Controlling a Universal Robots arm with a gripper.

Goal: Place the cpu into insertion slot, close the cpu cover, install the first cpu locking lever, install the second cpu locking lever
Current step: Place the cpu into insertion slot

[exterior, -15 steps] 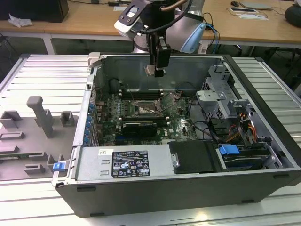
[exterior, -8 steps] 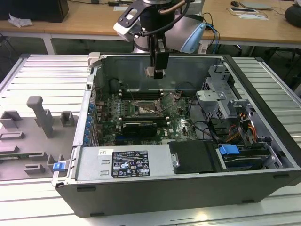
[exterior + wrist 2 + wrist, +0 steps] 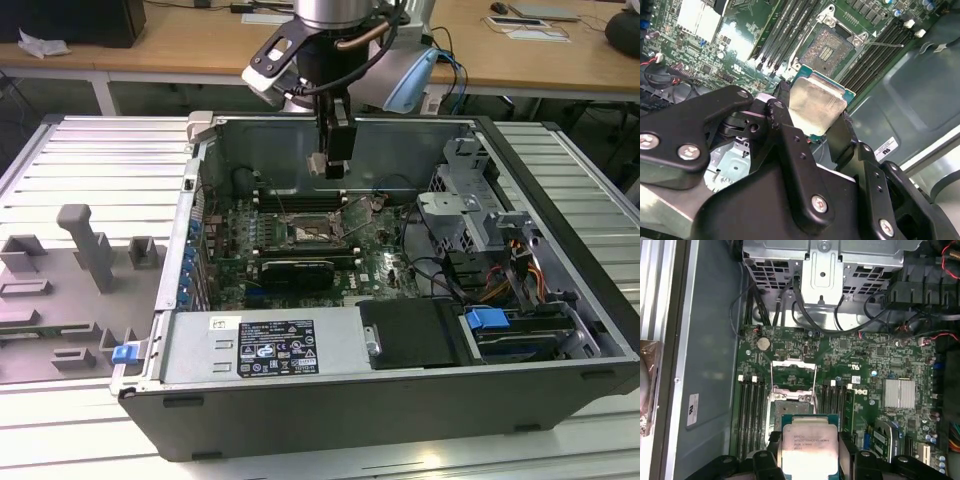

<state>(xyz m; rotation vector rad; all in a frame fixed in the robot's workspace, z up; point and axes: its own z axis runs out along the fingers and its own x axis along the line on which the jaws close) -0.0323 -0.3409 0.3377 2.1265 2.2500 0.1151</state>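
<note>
Holding the cpu (image 3: 817, 102) by two opposite edges in the gripper (image 3: 812, 120), closed to chip width. Hovering well above the bare insertion slot (image 3: 827, 47), apart from it. Squared up with the socket rim; probably not centred over it yet, hard to confirm.

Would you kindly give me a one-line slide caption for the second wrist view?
The gripper holds the cpu clear of the empty insertion slot, flanked by memory slots.

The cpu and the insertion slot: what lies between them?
Nothing. In the second wrist view the gripper holds the cpu; in the exterior view only bare space separates it from the insertion slot.
</note>
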